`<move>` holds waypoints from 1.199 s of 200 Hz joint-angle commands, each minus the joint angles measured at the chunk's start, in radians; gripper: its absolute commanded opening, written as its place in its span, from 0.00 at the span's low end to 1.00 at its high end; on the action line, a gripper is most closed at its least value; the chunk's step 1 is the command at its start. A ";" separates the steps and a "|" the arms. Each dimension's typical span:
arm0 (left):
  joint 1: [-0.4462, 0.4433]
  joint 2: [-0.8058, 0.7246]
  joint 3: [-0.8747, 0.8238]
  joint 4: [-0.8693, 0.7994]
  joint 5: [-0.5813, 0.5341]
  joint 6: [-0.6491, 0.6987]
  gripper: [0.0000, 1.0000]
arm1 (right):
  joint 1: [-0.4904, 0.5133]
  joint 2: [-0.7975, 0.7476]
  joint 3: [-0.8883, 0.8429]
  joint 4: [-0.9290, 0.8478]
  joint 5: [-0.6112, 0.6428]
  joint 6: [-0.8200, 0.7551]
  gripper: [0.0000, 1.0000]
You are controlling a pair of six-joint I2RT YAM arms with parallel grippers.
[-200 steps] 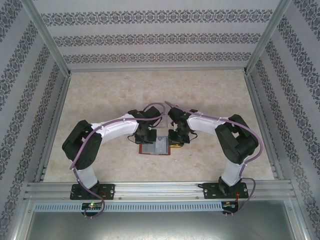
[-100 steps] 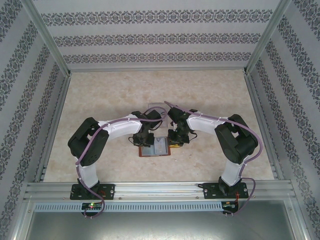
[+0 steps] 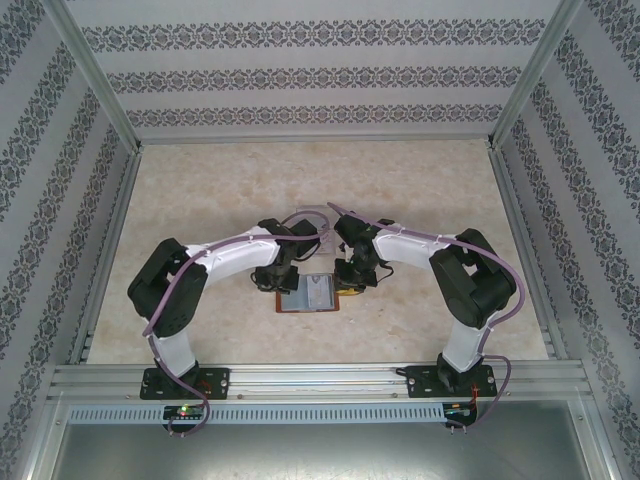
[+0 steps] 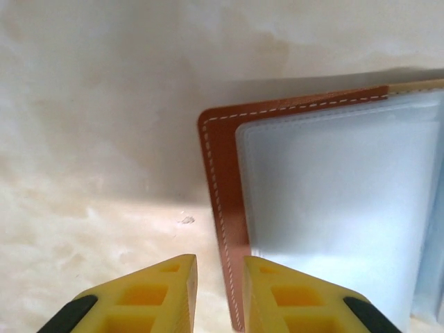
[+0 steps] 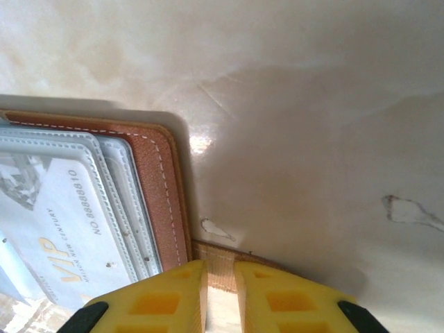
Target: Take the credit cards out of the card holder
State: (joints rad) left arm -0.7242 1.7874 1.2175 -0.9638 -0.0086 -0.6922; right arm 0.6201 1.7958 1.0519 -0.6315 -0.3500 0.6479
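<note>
Right wrist: VIP-printed credit card [image 5: 62,222]

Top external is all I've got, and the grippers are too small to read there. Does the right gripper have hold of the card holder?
Observer: Yes. The right gripper is pinched on the tan tab at the card holder edge.
Operator: And the left gripper?
Observer: The left gripper hangs over the holder's brown stitched border, slightly parted, holding nothing.
Operator: Any cards in there?
Observer: One credit card printed VIP sits inside a clear sleeve.
</note>
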 commanded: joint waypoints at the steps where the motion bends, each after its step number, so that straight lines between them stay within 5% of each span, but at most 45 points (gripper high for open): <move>1: 0.011 -0.050 0.042 -0.071 -0.022 0.005 0.23 | 0.009 -0.018 0.007 -0.069 0.063 -0.002 0.22; 34: 0.010 -0.066 0.076 -0.029 0.036 0.011 0.18 | 0.013 -0.041 0.017 -0.066 0.050 0.012 0.22; 99: 0.011 -0.012 0.014 0.265 0.352 -0.026 0.08 | 0.017 -0.054 0.008 -0.007 -0.005 0.054 0.21; 240: 0.031 0.057 -0.141 0.351 0.369 -0.048 0.00 | 0.020 -0.049 -0.010 0.064 -0.043 0.107 0.20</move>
State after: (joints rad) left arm -0.6983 1.8339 1.1244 -0.6342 0.3668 -0.7162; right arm 0.6266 1.7622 1.0508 -0.5816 -0.3649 0.7353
